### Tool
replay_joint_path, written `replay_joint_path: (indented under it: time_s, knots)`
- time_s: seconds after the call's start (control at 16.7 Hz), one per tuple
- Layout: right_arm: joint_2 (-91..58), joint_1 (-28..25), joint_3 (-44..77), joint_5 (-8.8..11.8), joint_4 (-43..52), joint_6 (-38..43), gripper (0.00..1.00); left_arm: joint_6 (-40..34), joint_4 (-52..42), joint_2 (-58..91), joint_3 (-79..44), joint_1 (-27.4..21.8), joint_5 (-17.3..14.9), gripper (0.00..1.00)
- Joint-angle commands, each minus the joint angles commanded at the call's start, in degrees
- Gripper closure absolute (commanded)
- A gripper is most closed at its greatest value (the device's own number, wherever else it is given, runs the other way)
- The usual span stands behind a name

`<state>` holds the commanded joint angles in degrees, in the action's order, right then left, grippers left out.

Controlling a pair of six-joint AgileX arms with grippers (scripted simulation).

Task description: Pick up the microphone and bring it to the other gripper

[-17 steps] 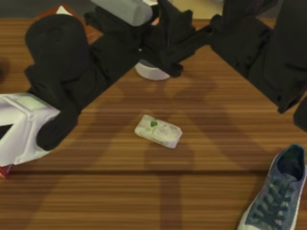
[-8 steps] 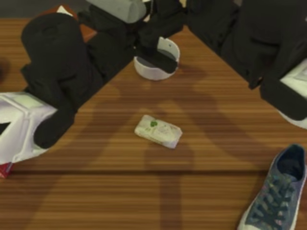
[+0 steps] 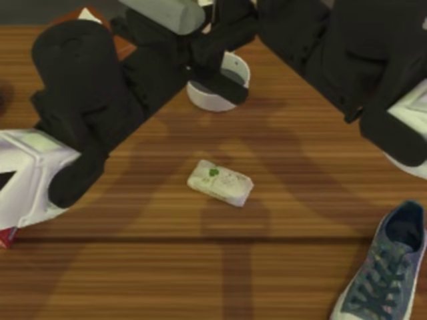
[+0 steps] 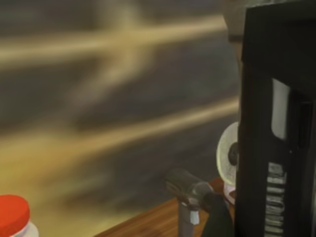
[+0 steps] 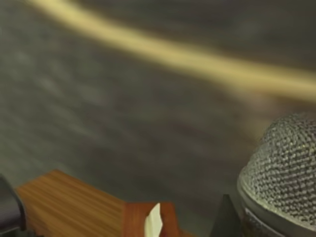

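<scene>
Hand-over step, by judgement. Microphone [image 5: 284, 173] up off the counter [image 3: 200, 267], mesh head filling a corner of the right wrist view, so likely with the right claw [image 3: 270, 23]; spread or pinching, cannot tell, same for the left claw [image 3: 217, 72] above the white bowl [image 3: 200, 100]. Best done slowly: line up both claws, leave bare handle free for the taker. Handle hidden, so long axis unclear; head toward the right wrist camera

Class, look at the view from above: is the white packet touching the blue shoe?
Apart. The top view shows the white packet near the middle and the blue shoe at the lower right, with bare table between them.
</scene>
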<state>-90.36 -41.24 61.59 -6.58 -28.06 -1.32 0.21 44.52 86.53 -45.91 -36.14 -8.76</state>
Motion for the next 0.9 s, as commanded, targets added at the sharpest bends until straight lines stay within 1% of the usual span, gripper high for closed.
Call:
replay_joint_path:
  time_s: [0.3,0.36,0.84,0.9]
  knots:
    - [0.00,0.00,0.00,0.00,0.00,0.00,0.98,0.00,0.00,0.00,0.00,0.00,0.00,1.00]
    - [0.00,0.00,0.00,0.00,0.00,0.00,1.00,0.00,0.00,0.00,0.00,0.00,0.00,1.00]
    - [0.00,0.00,0.00,0.00,0.00,0.00,1.00,0.00,0.00,0.00,0.00,0.00,0.00,1.00]
    - [0.00,0.00,0.00,0.00,0.00,0.00,1.00,0.00,0.00,0.00,0.00,0.00,0.00,0.92]
